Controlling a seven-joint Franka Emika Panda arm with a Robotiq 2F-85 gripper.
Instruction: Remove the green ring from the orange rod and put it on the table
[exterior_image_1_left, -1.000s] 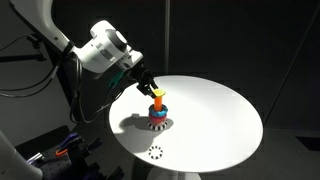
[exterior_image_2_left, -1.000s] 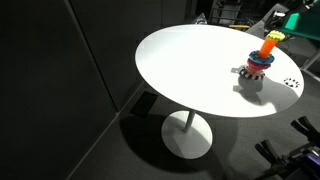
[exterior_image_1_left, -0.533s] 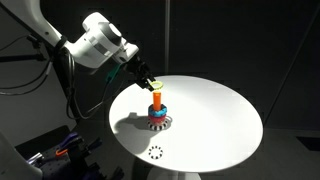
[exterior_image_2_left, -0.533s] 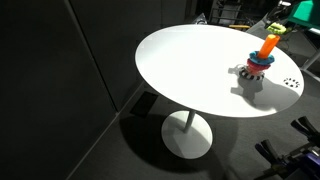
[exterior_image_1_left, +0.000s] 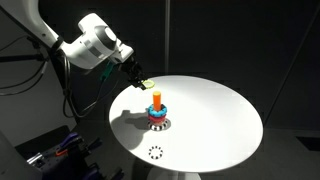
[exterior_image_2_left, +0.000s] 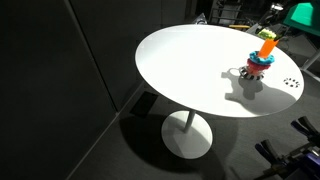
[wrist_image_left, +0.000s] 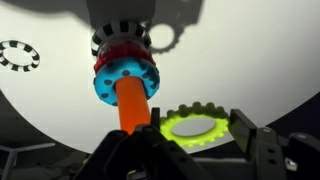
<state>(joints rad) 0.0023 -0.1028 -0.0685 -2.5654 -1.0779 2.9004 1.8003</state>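
- One gripper (wrist_image_left: 196, 150) is clenched on the single green ring (wrist_image_left: 195, 127), above the table (wrist_image_left: 265, 60).
- The ring hangs at 4 o'clock from the one orange rod (wrist_image_left: 132, 108).
- On the rod: one blue ring (wrist_image_left: 125, 82), one red ring (wrist_image_left: 120, 52).

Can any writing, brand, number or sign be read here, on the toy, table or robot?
No readable text.
The orange rod, the green ring in the claw and the table carry no letters.
The dashed circle is only a pattern.
Any label on the robot arm is too small to read.
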